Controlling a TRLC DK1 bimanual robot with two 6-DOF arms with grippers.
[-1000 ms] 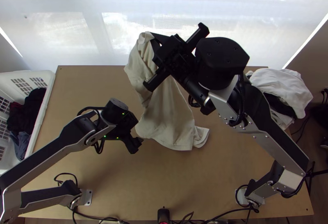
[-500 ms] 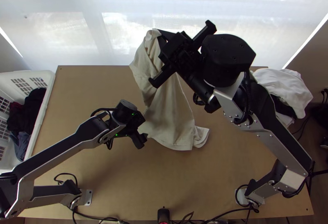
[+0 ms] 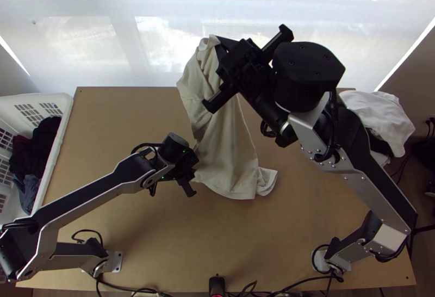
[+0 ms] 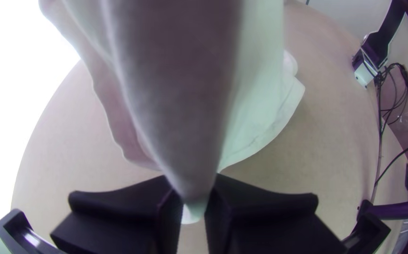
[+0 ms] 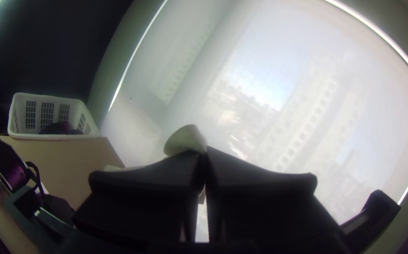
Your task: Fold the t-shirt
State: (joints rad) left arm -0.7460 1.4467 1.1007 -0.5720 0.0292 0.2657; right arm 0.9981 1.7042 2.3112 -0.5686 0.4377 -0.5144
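A: Change?
B: Both arms (image 3: 92,188) shifted rightward. Left end effector (image 4: 194,200) and right end effector (image 5: 204,155) each pinch the t-shirt (image 3: 225,153), top raised, hem on worktop (image 3: 136,221).
A: Meaning?
B: Unfolded; probably positioning before laying flat.

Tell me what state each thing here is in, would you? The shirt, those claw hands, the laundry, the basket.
T-shirt: cream, unfolded, upper part lifted, the rest draping down to the table
Left gripper: shut on a pinch of the t-shirt
Right gripper: shut on the raised end of the t-shirt
Basket: upright, with laundry inside
Dark laundry: heaped loosely
White cloth: bunched over something dark
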